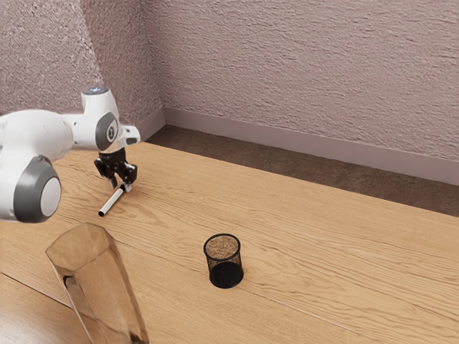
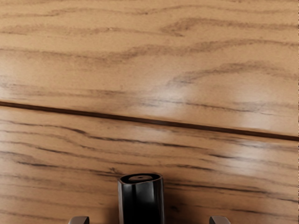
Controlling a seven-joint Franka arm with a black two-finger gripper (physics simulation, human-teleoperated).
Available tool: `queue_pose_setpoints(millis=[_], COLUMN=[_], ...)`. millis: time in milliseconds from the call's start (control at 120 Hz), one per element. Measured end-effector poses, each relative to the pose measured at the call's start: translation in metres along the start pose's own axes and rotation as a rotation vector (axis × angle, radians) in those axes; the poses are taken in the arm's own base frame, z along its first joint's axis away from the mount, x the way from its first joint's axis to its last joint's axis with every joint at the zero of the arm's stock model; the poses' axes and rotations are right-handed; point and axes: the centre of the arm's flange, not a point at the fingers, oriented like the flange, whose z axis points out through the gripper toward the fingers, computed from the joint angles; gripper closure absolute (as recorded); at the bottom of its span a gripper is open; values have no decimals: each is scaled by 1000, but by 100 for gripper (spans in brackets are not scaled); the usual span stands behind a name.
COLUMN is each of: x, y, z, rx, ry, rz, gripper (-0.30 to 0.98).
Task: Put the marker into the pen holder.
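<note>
My gripper is low over the table at the exterior view's left, its fingers apart. Beneath it the marker lies on the wood, white along its body with a dark tip and its other end at the fingers. In the wrist view the black end of the marker is between the two fingertips of the gripper, with a gap on either side. The pen holder, a round black mesh cup, stands upright nearer the middle of the table.
A tall, amber-tinted glass vessel stands in the exterior view's lower left, nearer the camera than the marker. The wooden table extends past the pen holder toward the exterior view's right, and a textured wall rises beyond it.
</note>
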Motion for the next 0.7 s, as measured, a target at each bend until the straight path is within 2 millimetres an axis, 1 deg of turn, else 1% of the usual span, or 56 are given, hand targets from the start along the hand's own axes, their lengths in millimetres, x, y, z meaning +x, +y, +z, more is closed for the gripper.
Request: queue_pose_setpoints(millis=[108, 208, 425, 467, 600, 700], x=[-1, -5, -13, -14, -16, -17], y=[1, -5, -10, -11, -13, -12], z=[2, 1, 6, 7, 11, 11], rx=[-9, -12, -21, -22, -28, -28], ry=[-3, -6, -20, -23, -27, -26], rz=[1, -8, -14, -15, -20, -23], gripper=[39, 39, 39, 42, 56, 54])
